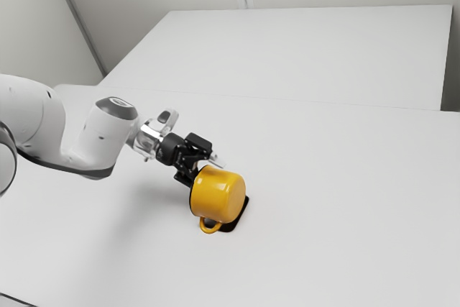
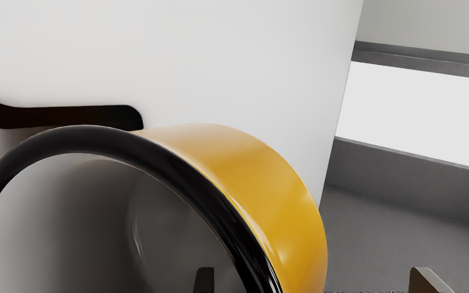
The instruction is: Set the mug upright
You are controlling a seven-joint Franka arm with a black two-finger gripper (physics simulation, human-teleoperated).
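Exterior view. Item: one yellow enamel-style mug (image 1: pixel 218 195), lying on its side at the near part of a white table (image 1: pixel 345 177). Mouth toward the arm (image 1: pixel 108 131); base (image 1: pixel 236 198) toward the exterior view's right; loop handle (image 1: pixel 210 227) on the side away from the gripper. Adjoining: one flat black object (image 1: pixel 233 225), partly behind the mug; whether the two touch cannot be told. Black two-finger gripper (image 1: pixel 204 166), at the mug's mouth.

Wrist view. Item: black rim (image 2: pixel 214 207), with grey interior and yellow outer wall (image 2: pixel 283 195). Fingers: stood wide apart, one tip (image 2: pixel 205 280) across the mouth opening, the other (image 2: pixel 424 280) outside the wall; clamped on nothing.

Risks, as judged. First: off-centre closing; the inner finger appears nearer the wall than the outer, so it may press first and roll or drag the mug. Second: a shallow pinch on the curved, glossy rim; the mug may pivot or slip out during the turn upright. Third: the handle, if low against the table, may catch and twist the grip. Fourth: the black object, close by, may lie under the base at set-down and leave the mug leaning.
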